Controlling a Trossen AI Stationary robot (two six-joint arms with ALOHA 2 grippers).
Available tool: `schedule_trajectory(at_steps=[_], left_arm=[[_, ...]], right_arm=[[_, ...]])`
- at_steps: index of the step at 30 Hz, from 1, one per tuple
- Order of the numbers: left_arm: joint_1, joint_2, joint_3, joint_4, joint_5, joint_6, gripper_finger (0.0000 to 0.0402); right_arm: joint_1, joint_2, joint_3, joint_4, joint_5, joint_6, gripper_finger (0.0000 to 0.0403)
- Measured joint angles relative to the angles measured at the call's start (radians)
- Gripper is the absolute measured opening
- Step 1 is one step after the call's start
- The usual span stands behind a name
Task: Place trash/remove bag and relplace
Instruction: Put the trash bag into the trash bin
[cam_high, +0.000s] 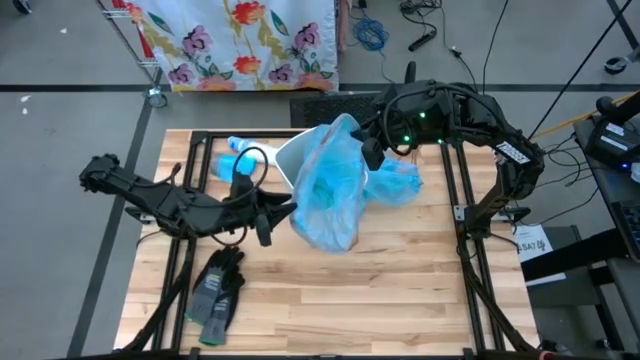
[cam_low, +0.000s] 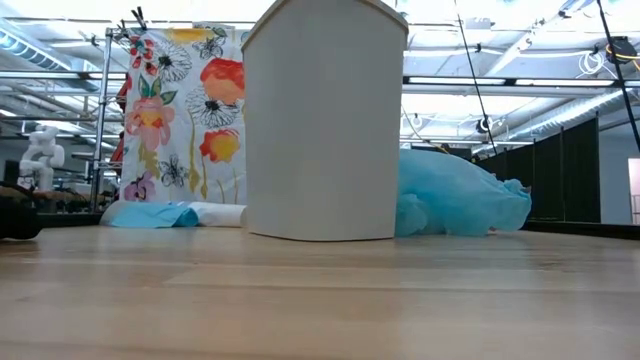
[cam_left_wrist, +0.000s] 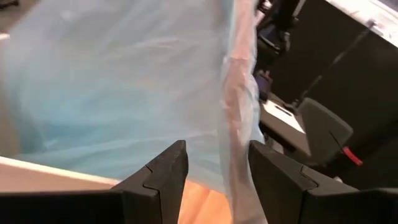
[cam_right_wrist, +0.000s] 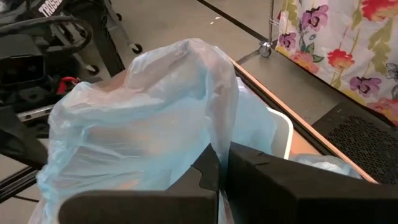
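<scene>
The right end effector (cam_right_wrist: 219, 171) is clenched on the blue trash bag (cam_high: 335, 180), which drapes over the white bin (cam_high: 290, 152) at mid-tabletop (cam_high: 400, 290); the left end effector (cam_left_wrist: 214, 171), released, straddles the bag's edge

bin (cam_high: 285, 155) partly hidden under bag (cam_high: 335, 185) from above; trash unseen

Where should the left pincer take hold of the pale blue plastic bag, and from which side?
Probably the bunched fold of the pale blue plastic bag hanging between the left pincer's open fingers: gathered film gives more to pinch than the taut sheet. Come from the table's left side, where that pincer already sits; the right pincer is shut on the far edge beside the white bin.
</scene>
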Motion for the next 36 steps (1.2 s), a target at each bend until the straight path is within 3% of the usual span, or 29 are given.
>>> schedule_trajectory(at_steps=[6, 13, 21, 25, 28, 36], left_arm=[[-0.012, 0.027, 0.0, 0.018, 0.017, 0.001, 0.0159], [0.039, 0.03, 0.001, 0.055, 0.013, 0.041, 0.0013], [0.141, -0.052, 0.002, -0.003, 0.011, 0.139, 0.0003], [0.242, -0.131, 0.002, -0.088, 0.021, 0.17, 0.0002], [0.343, -0.164, 0.002, -0.124, 0.102, 0.226, 0.0001], [0.69, -0.18, 0.002, -0.173, 0.464, 0.329, 0.0001]], right_arm=[[0.0, 0.0, 0.0, 0.0, 0.0, -0.006, 0.0], [0.0, 0.0, 0.0, -0.035, 0.0, 0.027, 0.0], [0.032, 0.0, 0.0, -0.346, 0.0, 0.192, 0.0], [0.087, 0.002, -0.001, -0.35, -0.002, 0.264, 0.0], [0.129, 0.018, -0.001, -0.317, -0.004, 0.309, 0.0], [0.179, 0.14, -0.001, -0.207, -0.007, 0.361, 0.0]])
